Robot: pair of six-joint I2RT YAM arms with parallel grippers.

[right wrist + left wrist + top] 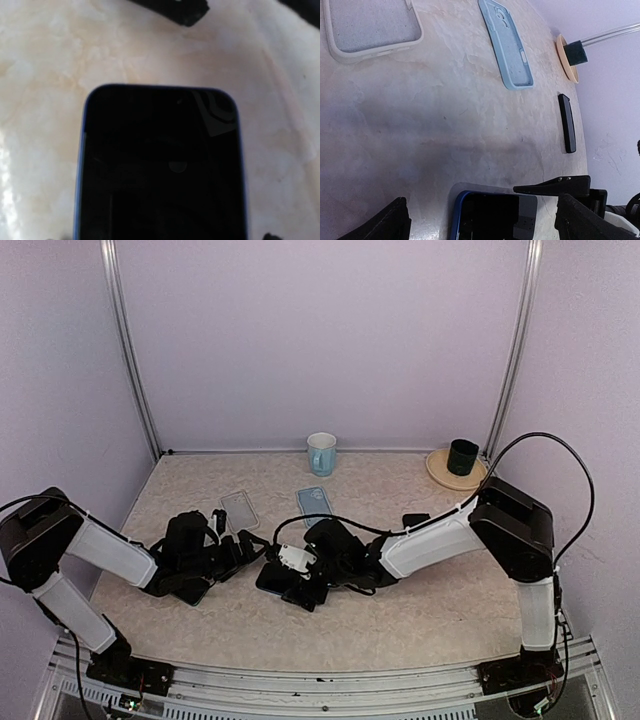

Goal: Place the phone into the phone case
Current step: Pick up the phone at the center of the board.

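Observation:
The phone (160,165), black screen up with a blue rim, lies flat on the table. It also shows in the left wrist view (492,217) and in the top view (271,578). My right gripper (167,236) straddles it; its fingertips barely show at the bottom corners, outside the phone's edges, open. My left gripper (481,215) is open just left of the phone, with its fingers (385,225) wide apart. A light blue case (314,504) and a clear white case (240,508) lie empty farther back.
A small black slab (415,520) lies right of the blue case. A blue mug (321,453) stands at the back centre. A dark cup (462,456) sits on a wooden coaster (440,472) at the back right. Walls enclose the table.

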